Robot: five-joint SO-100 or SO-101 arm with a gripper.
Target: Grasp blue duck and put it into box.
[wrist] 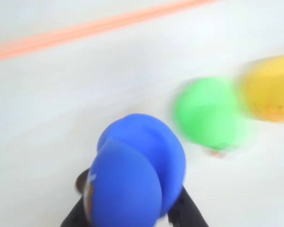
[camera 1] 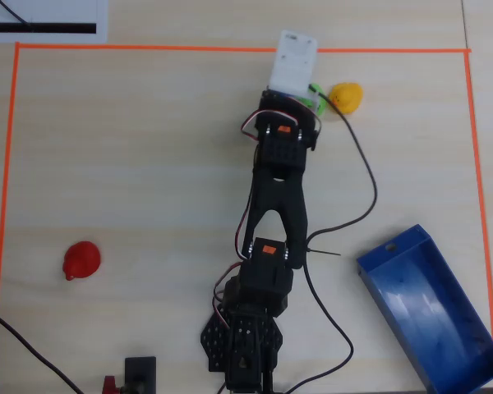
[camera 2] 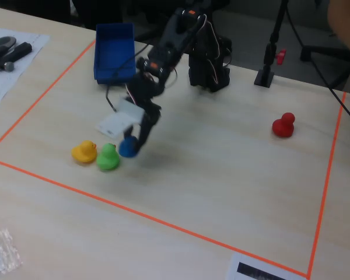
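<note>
The blue duck (wrist: pixel 137 175) sits between my gripper's (wrist: pixel 132 203) dark fingers (wrist: pixel 189 215), which are shut on it. In the fixed view the blue duck (camera 2: pixel 128 147) is at the gripper tips (camera 2: pixel 135 142), a little above the table surface, just right of the green duck (camera 2: pixel 108 157). From overhead the duck and jaws are hidden under the white wrist camera mount (camera 1: pixel 293 61). The dark-blue box (camera 1: pixel 431 312) lies empty at the lower right in the overhead view and at the far left (camera 2: pixel 114 49) in the fixed view, well away from the gripper.
A green duck (wrist: pixel 208 113) and a yellow duck (wrist: pixel 270 90) stand close by the gripper; the yellow duck (camera 1: pixel 345 97) also shows from overhead. A red duck (camera 1: pixel 82 260) stands alone far off. Orange tape (camera 1: pixel 230 49) frames the work area. A black cable (camera 1: pixel 366 180) runs beside the arm.
</note>
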